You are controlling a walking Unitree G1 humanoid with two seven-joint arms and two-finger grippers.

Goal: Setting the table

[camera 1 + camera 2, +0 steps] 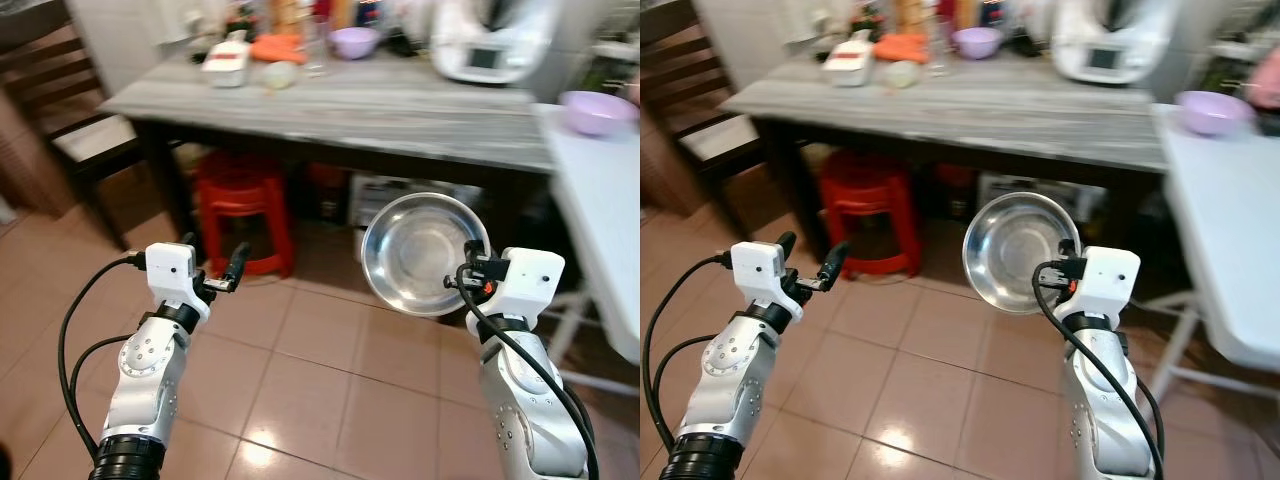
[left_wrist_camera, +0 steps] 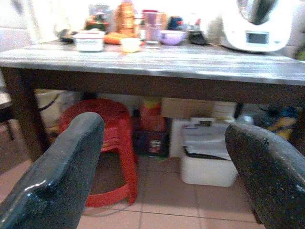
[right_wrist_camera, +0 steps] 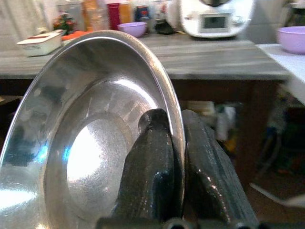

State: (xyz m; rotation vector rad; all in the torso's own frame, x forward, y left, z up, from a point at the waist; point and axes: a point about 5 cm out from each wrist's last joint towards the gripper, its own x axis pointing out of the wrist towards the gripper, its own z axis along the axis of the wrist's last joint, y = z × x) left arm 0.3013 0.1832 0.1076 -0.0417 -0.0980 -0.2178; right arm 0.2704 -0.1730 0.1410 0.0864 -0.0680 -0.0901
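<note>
A shiny steel bowl [image 1: 425, 252] stands on edge in the air, its hollow facing me, in front of the grey table [image 1: 380, 110]. My right gripper [image 1: 470, 272] is shut on the steel bowl's rim at its right side; in the right wrist view one finger [image 3: 147, 167] lies inside the bowl [image 3: 86, 143] and the other outside. My left gripper [image 1: 215, 265] is held out at the left, open with nothing between its fingers [image 2: 57, 176], pointing toward the table [image 2: 157, 59].
On the grey table stand a white kitchen machine [image 1: 490, 40], a purple bowl [image 1: 355, 42], a white box [image 1: 226, 62] and bottles. A red stool [image 1: 243, 205] and boxes sit underneath. A white table [image 1: 600, 210] with another purple bowl [image 1: 597, 110] is at right. A dark chair [image 1: 60, 110] is at left.
</note>
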